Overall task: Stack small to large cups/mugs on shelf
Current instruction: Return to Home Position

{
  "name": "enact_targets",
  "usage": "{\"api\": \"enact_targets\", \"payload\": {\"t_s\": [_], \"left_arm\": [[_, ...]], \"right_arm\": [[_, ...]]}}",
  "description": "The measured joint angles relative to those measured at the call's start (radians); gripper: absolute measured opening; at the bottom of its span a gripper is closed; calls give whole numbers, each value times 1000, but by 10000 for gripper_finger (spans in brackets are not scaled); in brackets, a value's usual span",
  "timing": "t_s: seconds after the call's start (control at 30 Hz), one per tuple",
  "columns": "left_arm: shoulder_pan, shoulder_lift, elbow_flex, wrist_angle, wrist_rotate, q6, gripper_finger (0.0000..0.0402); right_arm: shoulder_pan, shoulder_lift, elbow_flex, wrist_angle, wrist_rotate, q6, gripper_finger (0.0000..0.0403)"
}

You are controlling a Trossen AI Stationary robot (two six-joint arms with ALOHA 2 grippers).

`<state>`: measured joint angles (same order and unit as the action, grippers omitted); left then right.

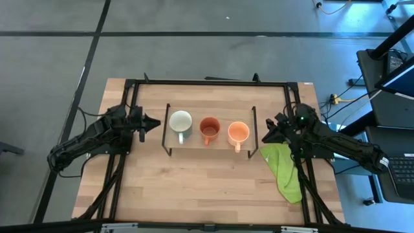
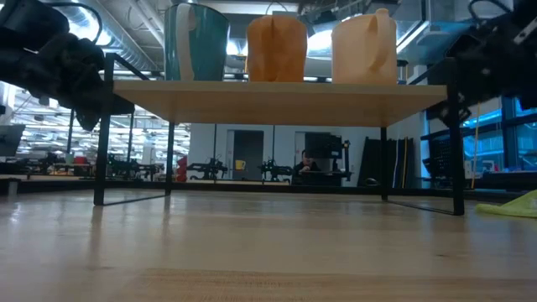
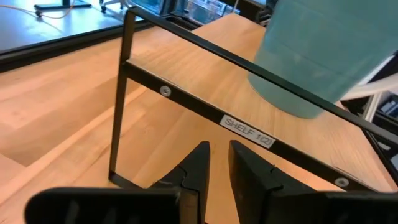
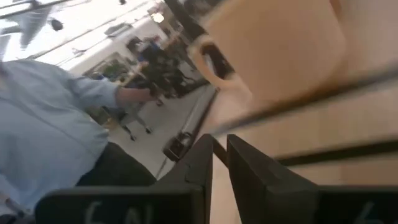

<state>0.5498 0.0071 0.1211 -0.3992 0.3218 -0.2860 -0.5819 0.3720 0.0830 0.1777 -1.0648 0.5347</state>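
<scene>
From above, the dark left tool (image 1: 155,122) sits off one end of the shelf (image 1: 223,114) and the right tool (image 1: 264,136) off the other, both clear of it. On the light-wood board three round, empty mugs stand upright in a row: teal mug (image 1: 180,121), dark orange mug (image 1: 209,128), light orange mug (image 1: 239,133). A crumpled lime cloth (image 1: 285,169) lies on the plank table (image 1: 194,184). At table height, the board rests on thin black wire legs (image 2: 101,134). The left wrist view shows the left tool's fingers nearly together, holding nothing, before a "SHELF 1(2)" label (image 3: 247,132). In the right wrist view, that tool's fingers are likewise close and empty beneath the light orange mug; a person's blue sleeve (image 4: 50,118) shows beyond.
</scene>
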Motion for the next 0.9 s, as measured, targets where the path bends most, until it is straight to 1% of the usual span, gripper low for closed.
{"api": "enact_targets", "payload": {"t_s": [0.1,0.2,0.27,0.37,0.9], "left_arm": [[-8,0,0,1,1,0,55],[-9,0,0,1,-4,-1,55],[-9,0,0,0,-12,-66,55],[-9,0,0,0,-24,-109,55],[-9,0,0,0,-25,-97,55]], "right_arm": [[0,0,0,-59,42,-13,51],[0,0,0,-76,71,-15,51],[0,0,0,-76,84,-16,51],[0,0,0,-76,86,-16,51],[0,0,0,-76,86,-17,51]]}}
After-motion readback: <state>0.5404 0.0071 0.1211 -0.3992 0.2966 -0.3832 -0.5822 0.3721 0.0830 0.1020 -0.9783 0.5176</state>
